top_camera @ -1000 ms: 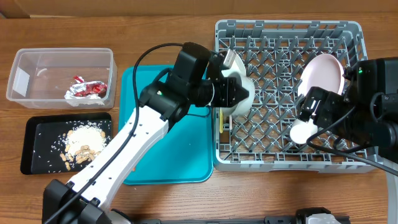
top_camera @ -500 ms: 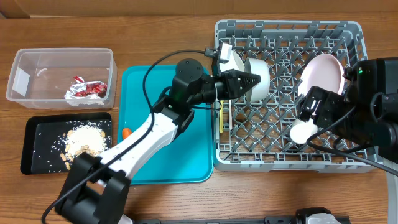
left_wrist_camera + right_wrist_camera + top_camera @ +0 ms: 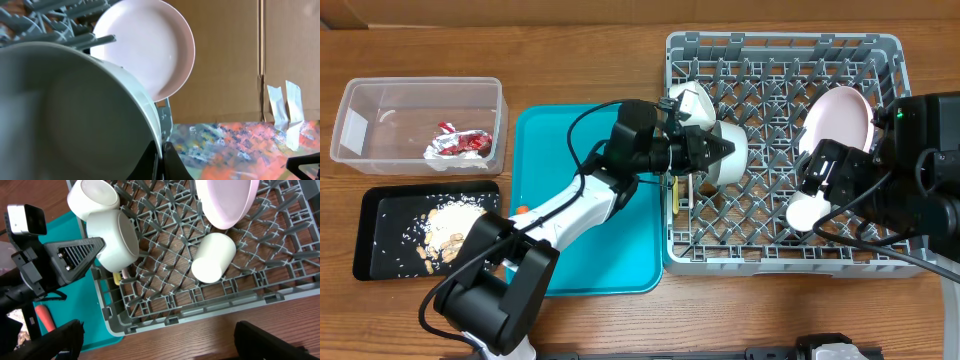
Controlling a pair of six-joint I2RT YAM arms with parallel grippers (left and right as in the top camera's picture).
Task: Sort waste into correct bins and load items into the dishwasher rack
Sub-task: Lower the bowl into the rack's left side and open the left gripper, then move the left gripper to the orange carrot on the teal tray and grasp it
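Nearest the left wrist camera, a white bowl (image 3: 75, 110) is pinched at its rim by the left pincer (image 3: 161, 159), with 1 finger seen on each side of the wall. It is held tipped on edge over the pegs at the left of the dishwasher rack (image 3: 770, 45). Whether it already rests on them cannot be told.

The bowl is judged stiff, smooth and breakable, and fairly heavy for so thin a pinch, so some swing about the grip is to be expected. The rim is the only hold offered, and the bowl should be eased between pegs rather than dropped.

Just beside it, a 2nd bowl (image 3: 688, 100) is leaned on edge. Farther across, a small white cup (image 3: 807, 212) is laid on its side on the lattice. A pinkish plate (image 3: 838, 120) is stood upright at the far right.

The right pincer (image 3: 160, 341) is spread wide above the rack's right side, with nothing between its fingers.

Outside the rack, a carrot (image 3: 522, 211) is left on the teal tray (image 3: 620, 260). It is judged small, firm and likely to roll, and best taken across its middle.
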